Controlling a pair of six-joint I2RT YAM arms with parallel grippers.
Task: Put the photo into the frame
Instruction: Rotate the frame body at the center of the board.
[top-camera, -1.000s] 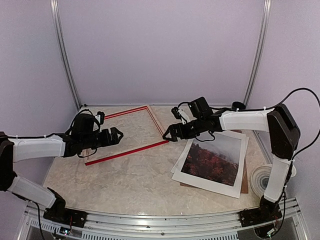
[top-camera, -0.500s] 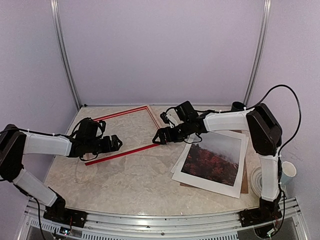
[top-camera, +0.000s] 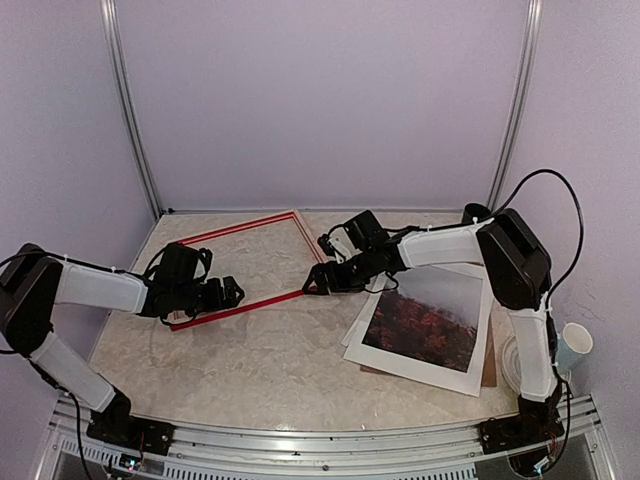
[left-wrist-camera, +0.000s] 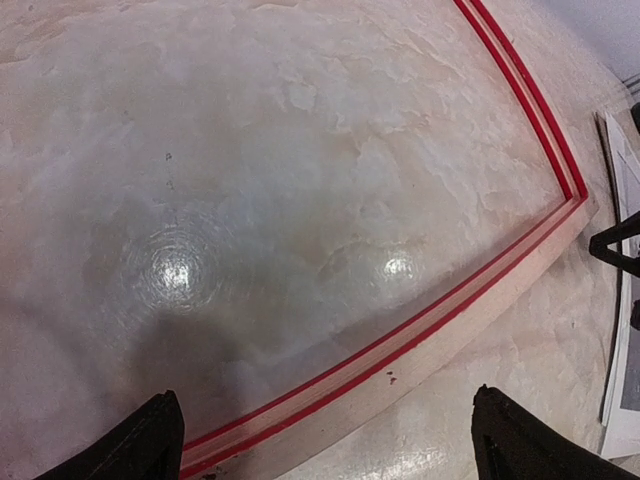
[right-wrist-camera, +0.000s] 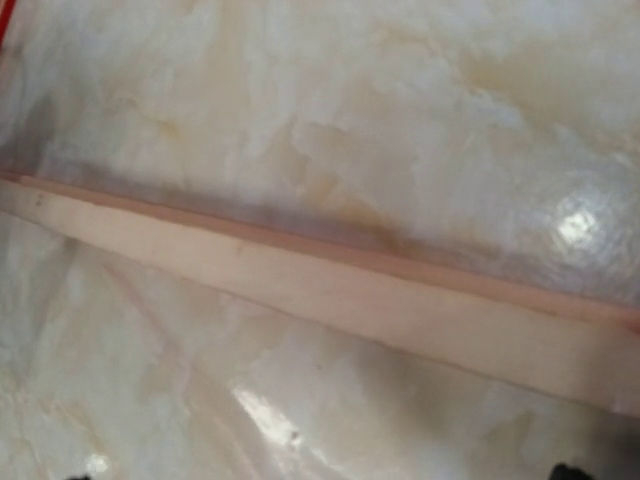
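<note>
**Overhead view.** The white-shelled left arm with black joints (top-camera: 95, 288) extends from the lower left of the picture toward the centre. Its forearm is nearly level and low over the pale marbled worktop (top-camera: 270, 355). The black left gripper (top-camera: 232, 293) points rightward, jaws spread wide.

The matching right arm (top-camera: 450, 243) rises along the right edge, bends sharply at the elbow and stretches leftward. The black right gripper (top-camera: 315, 285) is at picture centre, angled down and left, jaws likewise wide. The two grippers face each other and stand apart.

**Left wrist view.** Dark fingertips (left-wrist-camera: 150, 445) occupy the bottom left and bottom right, far apart.

**Right wrist view.** Only slivers of the fingertips (right-wrist-camera: 570, 470) show at the bottom edge.
</note>
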